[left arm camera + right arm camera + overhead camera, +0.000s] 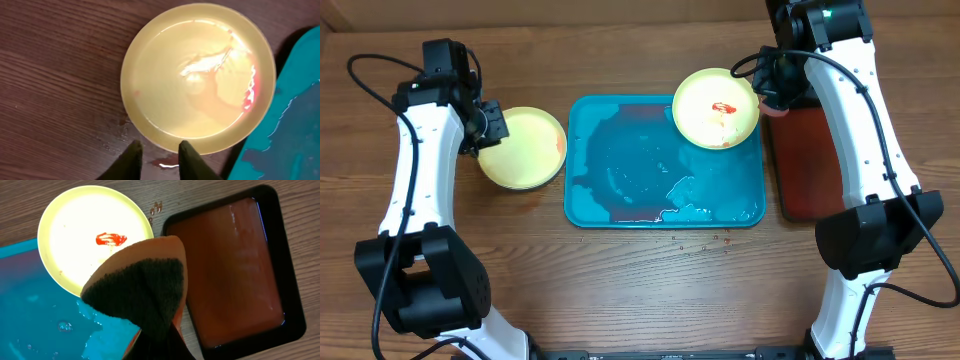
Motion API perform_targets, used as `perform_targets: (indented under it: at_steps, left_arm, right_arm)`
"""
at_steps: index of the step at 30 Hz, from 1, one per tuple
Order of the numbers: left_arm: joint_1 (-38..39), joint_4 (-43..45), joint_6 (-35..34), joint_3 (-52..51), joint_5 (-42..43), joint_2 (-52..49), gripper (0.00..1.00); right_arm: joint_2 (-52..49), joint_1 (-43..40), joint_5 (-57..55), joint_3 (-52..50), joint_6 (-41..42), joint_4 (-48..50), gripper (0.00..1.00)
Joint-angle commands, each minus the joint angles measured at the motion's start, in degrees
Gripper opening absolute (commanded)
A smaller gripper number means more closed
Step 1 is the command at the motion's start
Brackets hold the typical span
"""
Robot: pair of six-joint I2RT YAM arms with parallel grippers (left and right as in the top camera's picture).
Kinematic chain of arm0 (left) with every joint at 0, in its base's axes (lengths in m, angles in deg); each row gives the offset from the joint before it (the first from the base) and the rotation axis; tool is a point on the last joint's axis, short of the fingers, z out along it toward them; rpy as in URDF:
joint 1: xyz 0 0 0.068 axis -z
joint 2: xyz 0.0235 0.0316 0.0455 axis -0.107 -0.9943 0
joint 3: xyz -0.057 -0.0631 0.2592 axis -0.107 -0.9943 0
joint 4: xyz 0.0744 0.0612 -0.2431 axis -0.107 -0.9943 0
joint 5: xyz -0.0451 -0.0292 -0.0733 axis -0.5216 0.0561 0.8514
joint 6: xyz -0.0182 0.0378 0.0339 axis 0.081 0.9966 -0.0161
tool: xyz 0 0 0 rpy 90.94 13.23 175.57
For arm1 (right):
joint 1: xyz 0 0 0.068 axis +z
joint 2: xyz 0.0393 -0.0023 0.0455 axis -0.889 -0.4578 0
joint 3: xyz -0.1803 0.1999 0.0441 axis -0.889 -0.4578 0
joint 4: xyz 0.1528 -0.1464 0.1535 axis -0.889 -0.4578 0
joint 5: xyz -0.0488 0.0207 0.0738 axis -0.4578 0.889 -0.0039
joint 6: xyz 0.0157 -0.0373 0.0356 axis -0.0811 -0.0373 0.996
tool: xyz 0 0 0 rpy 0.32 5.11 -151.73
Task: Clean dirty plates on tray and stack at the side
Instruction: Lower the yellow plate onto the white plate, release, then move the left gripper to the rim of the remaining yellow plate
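While the left hand (160, 146) is hovering at the near rim of a yellow-green plate (197, 75), its fingers (131, 160) are standing apart with nothing between them. That plate is lying flat on the wooden surface (620, 290), just beside the left edge of the teal tray (620, 190) and off it. Its wet inside is showing a faint reddish tint toward the tray side. A small reddish wet patch (165, 162) is lying on the surface by the plate's rim.

The right hand (159, 342) is clamping a folded sponge (142, 287), orange with a dark scouring face, above the far right corner of the tray. A second yellow-green plate (715, 107) is sitting at that corner, reaching past the rim, with a red smear (111, 239) at its centre. The sponge is covering part of this plate's edge in the right wrist view. Liquid (650, 165) is pooling in the tray. A dark-red tray (815, 165) with a black rim is lying just beside the teal tray on the right, below the right arm.
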Motion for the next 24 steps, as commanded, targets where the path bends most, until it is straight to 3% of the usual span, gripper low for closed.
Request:
perform_targets:
  at_steps: [1, 10, 18, 24]
  left_arm:
    - [-0.2, 0.8, -0.4, -1.1, -1.4, 0.0, 0.34]
    - [3.3, 4.6, 1.8, 3.3, 11.7, 0.0, 0.34]
    - [17.8, 9.7, 0.9, 10.3, 11.6, -0.4, 0.38]
    - [25.6, 14.4, -4.5, 15.1, 11.9, -8.5, 0.42]
  right_arm:
    - [0.9, -0.4, 0.1, 1.0, -0.2, -0.1, 0.04]
    - [0.9, -0.4, 0.1, 1.0, -0.2, 0.0, 0.04]
    - [0.9, -0.4, 0.1, 1.0, -0.2, 1.0, 0.04]
    - [0.9, -0.4, 0.1, 1.0, -0.2, 0.8, 0.04]
